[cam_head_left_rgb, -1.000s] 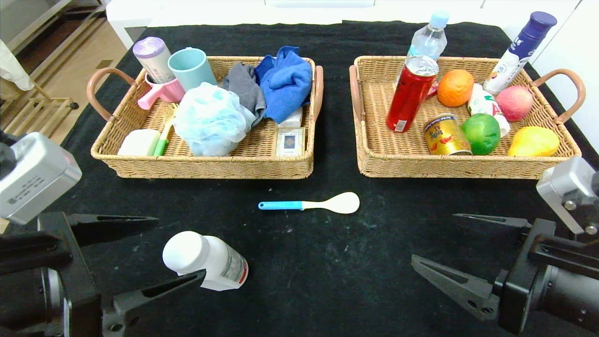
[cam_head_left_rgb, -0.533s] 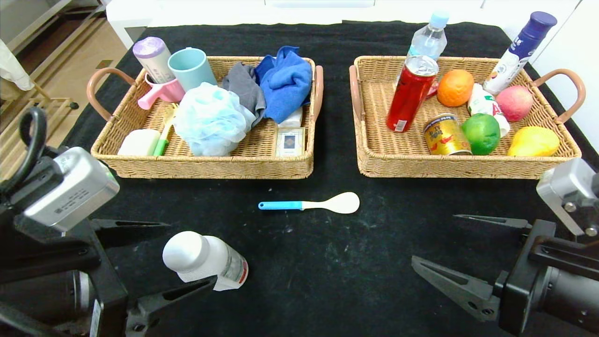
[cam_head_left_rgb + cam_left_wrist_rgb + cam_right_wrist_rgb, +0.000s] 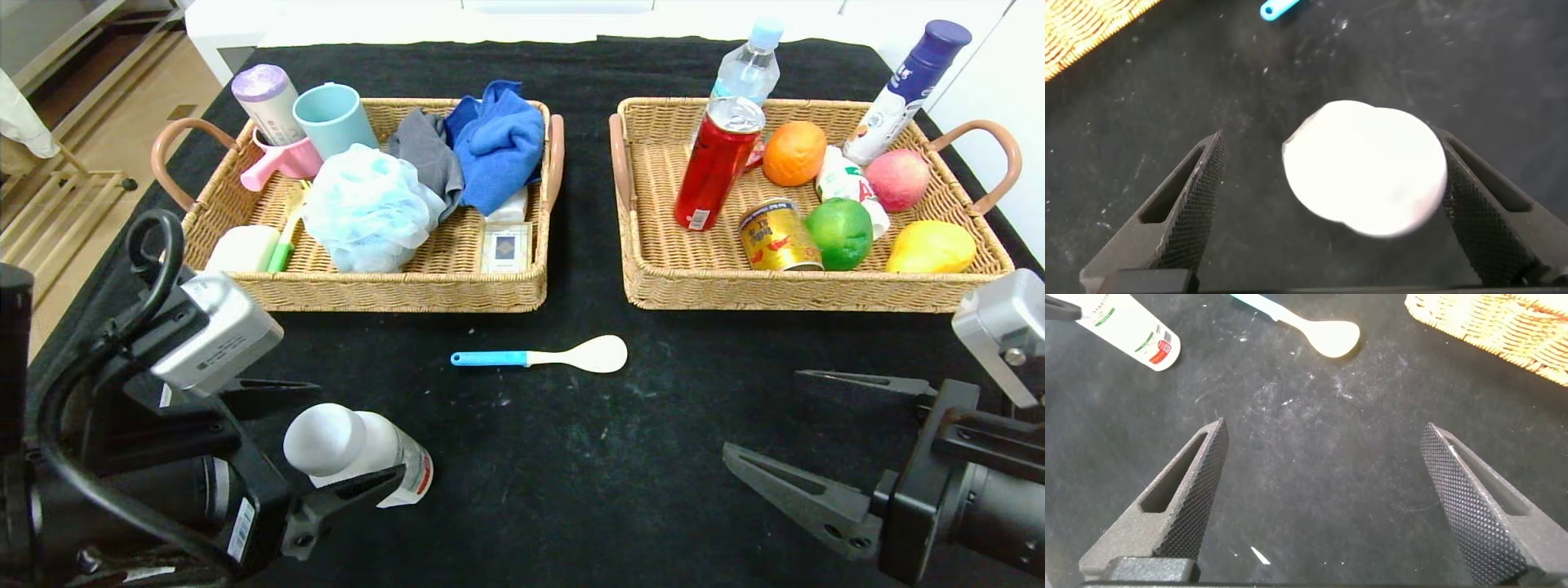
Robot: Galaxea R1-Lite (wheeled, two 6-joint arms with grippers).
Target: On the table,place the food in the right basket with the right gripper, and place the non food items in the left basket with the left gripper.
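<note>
1. White bottle (image 3: 357,453) with a rounded cap and a red-green label, lying on the table's (image 3: 571,457) near-left part
2. Long axis: cap at 9 o'clock, base at 3
3. Left gripper (image 3: 339,441) jaws apart around the cap; right gripper (image 3: 816,441) open too, parked near-right

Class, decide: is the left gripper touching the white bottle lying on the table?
Cannot tell. In the left wrist view the left gripper is open around the white bottle, a clear gap at one finger, the other meeting the bottle's edge without showing contact.

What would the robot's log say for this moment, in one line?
left gripper: open, straddling white bottle | right gripper: open, idle | spoon: on table
</note>
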